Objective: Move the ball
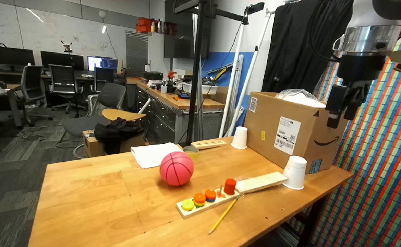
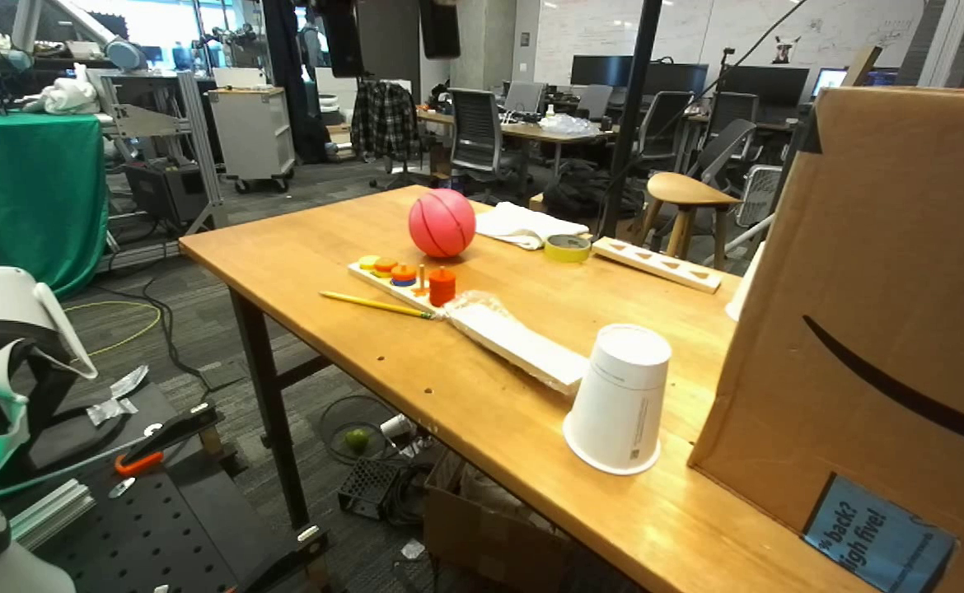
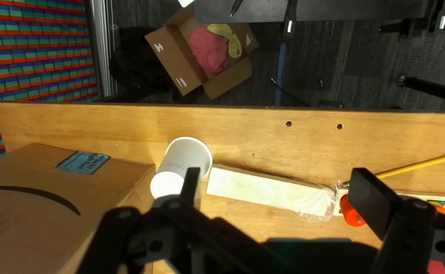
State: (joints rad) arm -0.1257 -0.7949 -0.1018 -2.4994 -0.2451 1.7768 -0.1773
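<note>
A pink ball with dark seams is resting on the table in both exterior views. It is sitting just beside a folded white cloth; whether the two are touching, the views are not showing. Near the cloth, a roll of yellow tape is lying flat, and just beside it a wooden rack is showing triangular holes. In an exterior view, the tool is hanging well apart from the ball and pointing downward; in the wrist view, its jaws are standing wide apart, released. Near the ball, a board is carrying discs of yellow, orange, blue and red, the red ones forming a stack at the end facing a pale plank. A pencil is lying aslant, its eraser end just beside that end of the board. The plank is lying roughly in line with the board, clear film covering the end nearer to it, while an upturned white cup is standing just beside the opposite end. The cup is standing near a cardboard box. A second cup, likewise upturned, is standing just beside the box in an exterior view.
</note>
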